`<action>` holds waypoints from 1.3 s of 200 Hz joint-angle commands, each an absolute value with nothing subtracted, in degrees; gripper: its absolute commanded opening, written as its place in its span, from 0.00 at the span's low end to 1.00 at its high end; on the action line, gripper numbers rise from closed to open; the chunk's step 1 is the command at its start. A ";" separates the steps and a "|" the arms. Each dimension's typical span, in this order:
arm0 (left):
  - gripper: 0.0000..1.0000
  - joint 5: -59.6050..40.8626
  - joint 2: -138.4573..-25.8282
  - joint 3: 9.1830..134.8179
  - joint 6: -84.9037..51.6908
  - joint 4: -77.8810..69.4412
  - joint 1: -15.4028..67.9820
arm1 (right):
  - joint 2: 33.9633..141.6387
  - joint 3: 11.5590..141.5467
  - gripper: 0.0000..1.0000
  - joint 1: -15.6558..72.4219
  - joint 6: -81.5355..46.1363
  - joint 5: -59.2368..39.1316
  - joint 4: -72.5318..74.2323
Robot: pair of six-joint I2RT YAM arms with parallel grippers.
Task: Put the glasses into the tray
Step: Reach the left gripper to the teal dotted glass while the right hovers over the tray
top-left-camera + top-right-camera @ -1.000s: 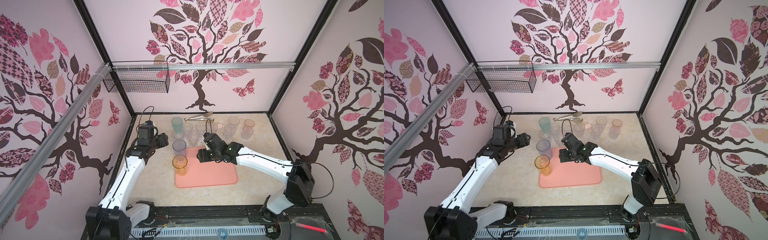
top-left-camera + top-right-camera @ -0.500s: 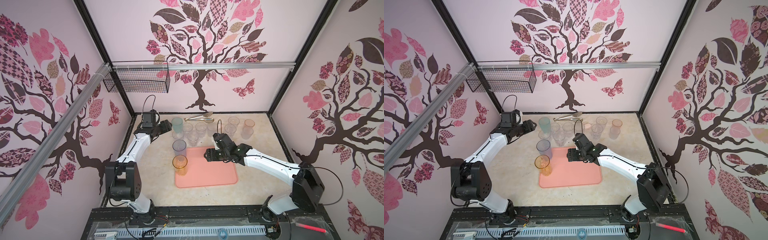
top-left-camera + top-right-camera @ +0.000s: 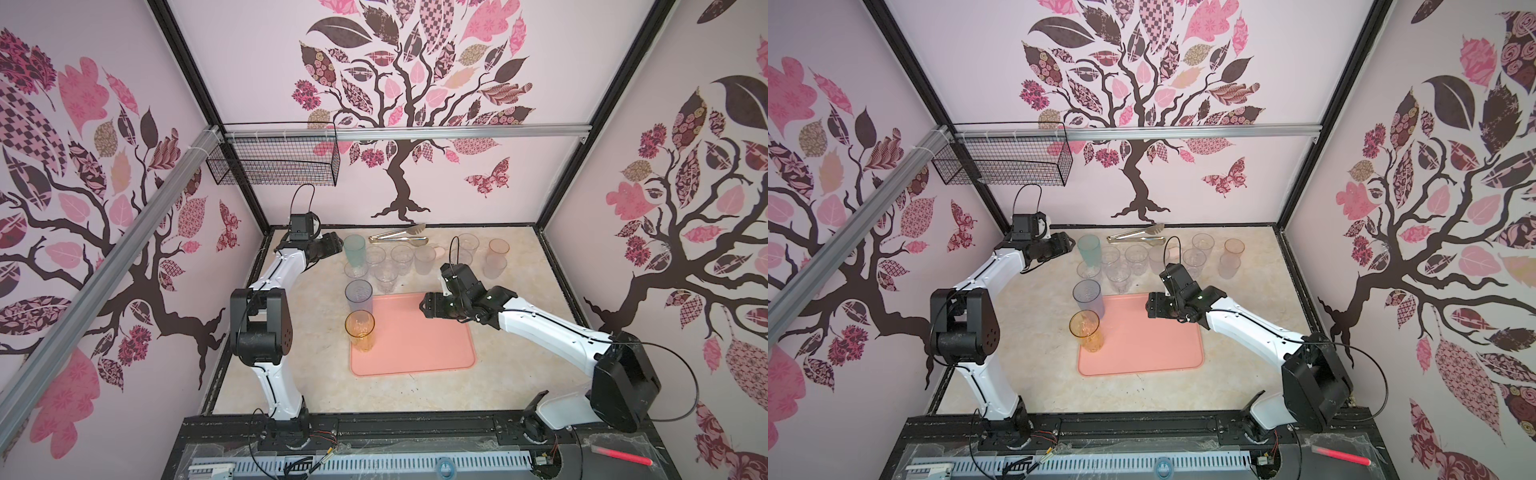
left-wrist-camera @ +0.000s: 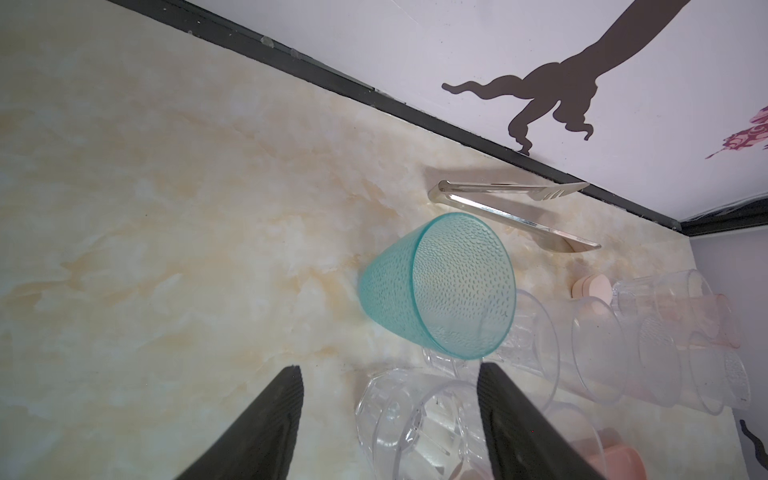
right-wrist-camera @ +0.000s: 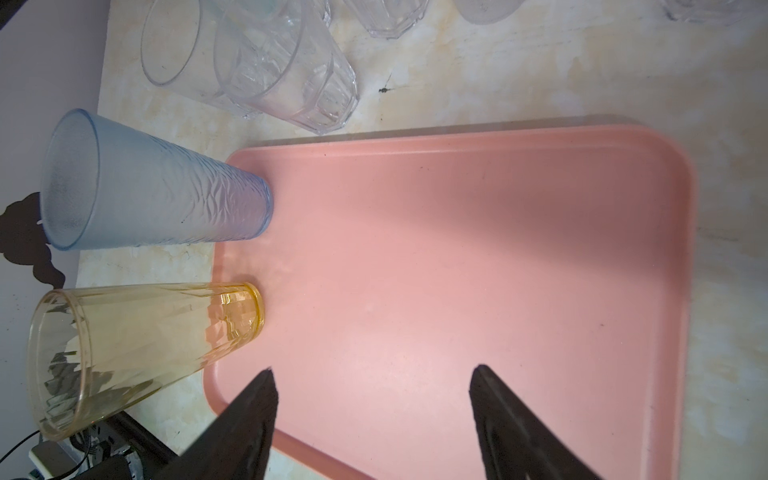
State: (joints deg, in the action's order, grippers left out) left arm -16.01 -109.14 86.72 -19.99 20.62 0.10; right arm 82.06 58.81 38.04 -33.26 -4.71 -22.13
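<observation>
left hand: my left hand is spread and empty, just short of the teal tumbler, not touching it
right hand: my right hand is spread too, nothing in it, hanging over the tray
in tray: blue tumbler and amber tumbler, both upright, bases just inside the rim on my left arm's side
on counter: everything else; teal one at the back near the tongs, clear faceted tumblers just beside it (can't tell if touching), pink and frosted tumblers further along the back
weight/stiffness, my guess: thin translucent plastic, empty, so light; stiff near the base, wall probably flexes near the rim; unlikely to shatter, but the tall ones should tip easily
surface: teal wall is dimpled, so decent friction; faceted clear ones look slicker
where I'd grab teal: side-on across the wall, about mid-height, one finger each side; it widens toward the rim, so it should wedge in the grip rather than drop through
squeeze: light, just enough to hold; a hard pinch near the rim would likely ovalise it
risk: inner finger has to slip between teal and the faceted neighbour; a nudge could topple that cluster
</observation>
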 commanded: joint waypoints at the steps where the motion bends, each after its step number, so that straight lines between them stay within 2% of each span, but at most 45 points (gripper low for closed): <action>1: 0.69 -15.73 -111.94 90.83 -19.37 20.93 0.42 | 80.18 59.29 0.76 37.66 -33.04 -4.62 -23.91; 87: 0.60 -12.31 -116.43 94.93 -18.60 22.96 2.62 | 84.72 61.44 0.76 37.70 -33.88 -6.88 -23.73; 109: 0.55 -11.51 -117.98 97.01 -18.83 23.71 3.11 | 85.08 61.38 0.76 37.70 -34.19 -7.13 -23.77; 184: 0.46 2.03 -121.42 102.46 -13.92 26.04 7.06 | 85.21 62.09 0.76 37.66 -34.43 -7.64 -25.57; 231: 0.41 -0.06 -124.58 105.50 -14.54 25.75 7.90 | 85.37 61.66 0.77 37.70 -34.87 -8.74 -25.49; 260: 0.32 0.19 -126.35 107.50 -14.85 26.72 8.16 | 85.01 61.27 0.78 37.69 -34.74 -8.64 -25.71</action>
State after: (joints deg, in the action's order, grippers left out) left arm -0.27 -124.92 103.96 -15.11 26.09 7.51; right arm 84.03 59.99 38.04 -34.57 -8.23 -24.32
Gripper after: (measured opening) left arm 0.354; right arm 0.773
